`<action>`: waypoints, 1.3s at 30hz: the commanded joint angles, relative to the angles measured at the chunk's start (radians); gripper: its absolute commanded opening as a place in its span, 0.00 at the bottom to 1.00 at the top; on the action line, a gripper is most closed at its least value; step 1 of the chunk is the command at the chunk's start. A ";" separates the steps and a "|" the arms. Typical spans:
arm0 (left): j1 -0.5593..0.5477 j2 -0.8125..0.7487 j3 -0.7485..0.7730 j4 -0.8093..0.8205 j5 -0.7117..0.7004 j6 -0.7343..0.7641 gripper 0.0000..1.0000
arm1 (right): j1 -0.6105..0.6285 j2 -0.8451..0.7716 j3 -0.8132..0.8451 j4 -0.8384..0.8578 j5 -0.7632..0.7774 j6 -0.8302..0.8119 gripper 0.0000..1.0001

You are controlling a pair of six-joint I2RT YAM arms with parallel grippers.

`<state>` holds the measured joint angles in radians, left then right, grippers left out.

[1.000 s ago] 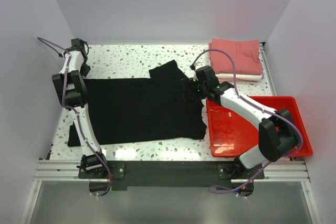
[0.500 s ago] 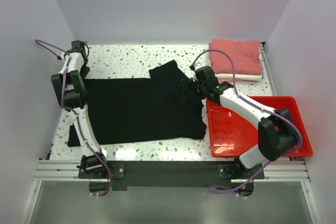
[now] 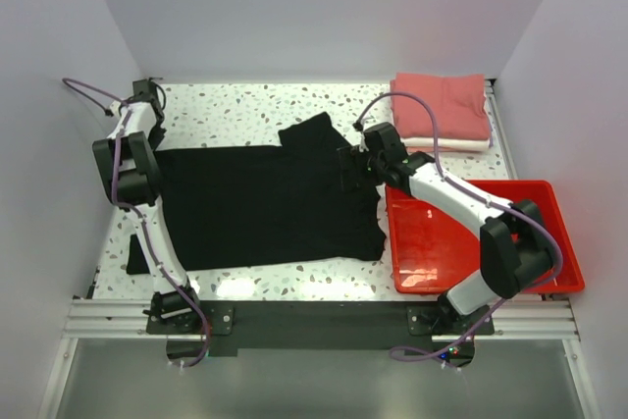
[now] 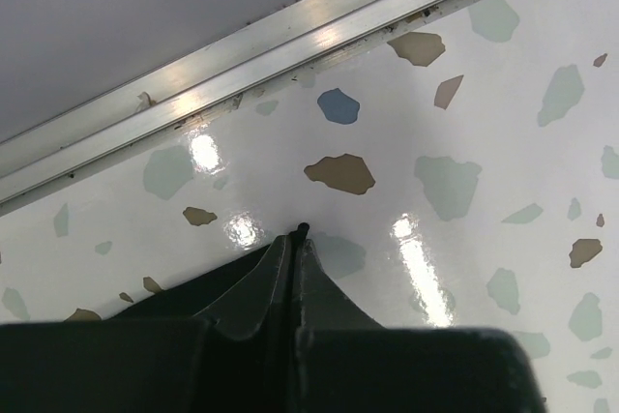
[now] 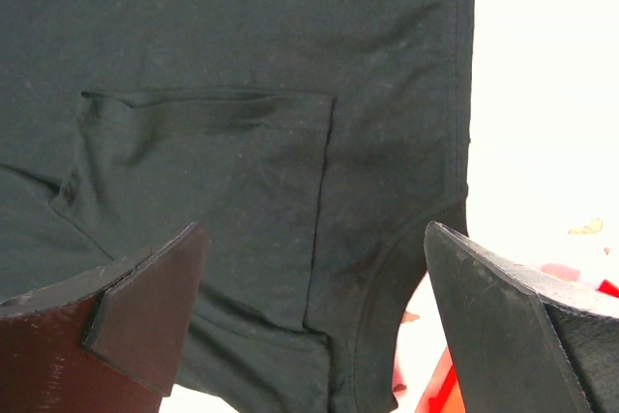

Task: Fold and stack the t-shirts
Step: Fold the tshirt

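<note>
Sprawling black t-shirt [image 3: 255, 205] (soft, matte) on glossy speckled table [image 3: 235, 108].

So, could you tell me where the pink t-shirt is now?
In the top view, the pink t-shirt lies folded at the far right corner of the table, on the white t-shirt, beyond the red tray.

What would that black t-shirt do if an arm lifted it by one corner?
Probably flop: the black t-shirt lies flat on the table with soft creases, so it would likely sag from the pinched corner. It looks thin, so probably light. A push would likely bunch it rather than slide it whole.
</note>
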<state>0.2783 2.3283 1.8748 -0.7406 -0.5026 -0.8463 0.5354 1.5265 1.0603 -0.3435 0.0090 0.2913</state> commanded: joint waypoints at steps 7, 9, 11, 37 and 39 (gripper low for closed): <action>0.015 -0.038 -0.135 -0.019 0.114 0.007 0.00 | -0.025 0.197 0.312 0.023 0.035 0.035 0.99; 0.013 -0.066 -0.155 -0.005 0.121 0.012 0.00 | -0.029 0.298 0.432 0.003 0.046 0.043 0.99; 0.013 -0.082 -0.169 0.004 0.121 0.019 0.00 | -0.032 0.366 0.554 -0.003 0.066 0.048 0.99; 0.012 -0.121 -0.174 0.033 0.124 0.053 0.00 | -0.058 1.109 1.319 0.050 0.261 -0.026 0.81; 0.012 -0.121 -0.166 0.030 0.118 0.053 0.00 | -0.058 1.113 1.316 0.052 0.253 -0.027 0.78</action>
<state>0.2878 2.2211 1.7195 -0.6788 -0.4042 -0.8059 0.4824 2.6377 2.3264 -0.3298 0.2230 0.2859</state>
